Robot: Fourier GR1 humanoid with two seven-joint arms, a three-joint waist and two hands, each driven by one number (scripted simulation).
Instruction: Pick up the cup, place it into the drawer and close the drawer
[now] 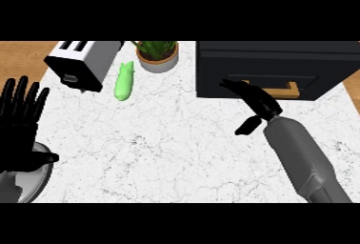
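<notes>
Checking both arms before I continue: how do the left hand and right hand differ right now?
The left hand sits at the view's left edge, fingers pointing up; the right hand reaches across the counter to the black drawer front, by its handle. The left hand's fingers are spread; the right hand's lie close together. Both are black, open and hold nothing.
</notes>
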